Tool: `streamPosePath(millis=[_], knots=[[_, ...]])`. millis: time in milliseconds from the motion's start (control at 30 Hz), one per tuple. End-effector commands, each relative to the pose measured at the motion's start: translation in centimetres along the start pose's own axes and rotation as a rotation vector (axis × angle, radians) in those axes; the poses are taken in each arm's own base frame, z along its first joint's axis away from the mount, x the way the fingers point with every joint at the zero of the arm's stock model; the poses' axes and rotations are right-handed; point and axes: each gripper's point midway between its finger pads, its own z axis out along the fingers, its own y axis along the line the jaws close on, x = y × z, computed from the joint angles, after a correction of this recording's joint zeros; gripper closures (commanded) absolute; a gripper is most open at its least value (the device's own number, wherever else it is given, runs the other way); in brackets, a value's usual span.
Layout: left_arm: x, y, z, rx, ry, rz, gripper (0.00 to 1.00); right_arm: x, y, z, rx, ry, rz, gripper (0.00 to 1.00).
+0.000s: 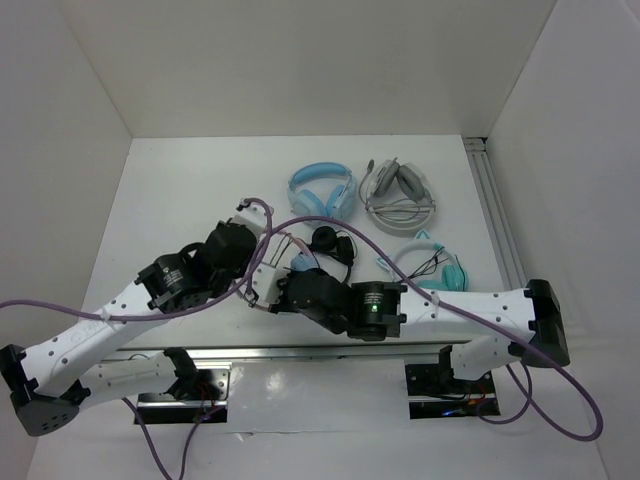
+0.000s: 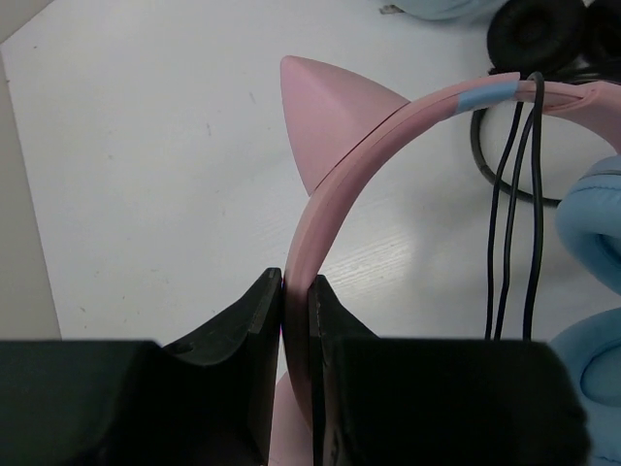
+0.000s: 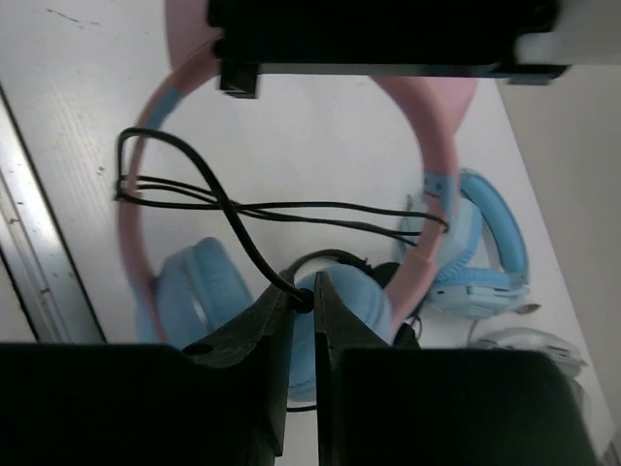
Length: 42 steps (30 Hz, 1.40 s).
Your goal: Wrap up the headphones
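Grip status: the headphones [image 2: 594,218] were held between both arms. Left pincer [image 2: 296,291] was clamped on the pink headband [image 2: 359,155], just below a cat ear [image 2: 330,107]. Right pincer [image 3: 303,289] was clamped on the thin black cable [image 3: 291,207], inside the headband's arch near the ear cups [image 3: 189,291]. Strands already crossed that arch, so the next turn likely runs across it too.

Top camera looks down over the table [image 1: 180,200] from behind; both wrist cameras closely share the headphones [image 2: 335,209].
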Motion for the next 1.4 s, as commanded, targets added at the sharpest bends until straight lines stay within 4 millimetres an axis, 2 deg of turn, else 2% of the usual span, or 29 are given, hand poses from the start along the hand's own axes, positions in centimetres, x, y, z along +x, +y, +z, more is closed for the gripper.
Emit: streamPosePath(millis=[0,100,300,333,367,567,700,900,967,1067,1200,1367], knots=[[-0.5,-1.6,-0.6,0.069,-0.032,-0.002,1.00,-2.0,-4.8,-3.0,0.151,-0.039,0.014,1.00],[0.1,-2.4,-1.4,0.101,-0.021,0.018,1.00,-1.3,-6.6,-3.6,0.229,-0.018,-0.012,1.00],[0.6,-3.9,-3.2,0.164,-0.011,0.094,1.00,-0.7,-8.5,-4.0,0.343,0.015,-0.070,1.00],[0.8,-4.1,-3.3,0.171,-0.008,0.106,1.00,-0.1,-8.8,-3.9,0.357,0.034,-0.072,1.00],[0.1,-3.8,-3.7,0.174,-0.020,0.095,1.00,-0.1,-8.8,-3.9,0.357,0.034,-0.072,1.00],[-0.5,-2.9,-5.6,0.213,-0.006,0.101,1.00,0.4,-9.3,-3.8,0.361,0.035,-0.082,1.00],[-1.6,-2.6,-7.1,0.266,-0.016,0.099,1.00,1.1,-9.9,-3.6,0.386,0.053,-0.095,1.00],[-1.9,-2.2,-8.2,0.295,-0.014,0.112,1.00,1.5,-10.2,-3.4,0.406,0.056,-0.093,1.00],[-2.7,-2.0,-8.6,0.299,-0.035,0.095,1.00,2.1,-10.6,-3.4,0.419,0.076,-0.104,1.00],[-2.7,-1.8,-8.8,0.299,-0.034,0.096,1.00,2.4,-10.6,-3.4,0.427,0.081,-0.103,0.92],[-3.3,-0.9,-9.0,0.263,-0.042,0.093,1.00,3.1,-11.2,-3.2,0.452,0.095,-0.103,0.89],[-3.9,-0.6,-9.7,0.275,-0.053,0.072,1.00,3.7,-12.9,-3.3,0.480,0.103,-0.077,0.81]])
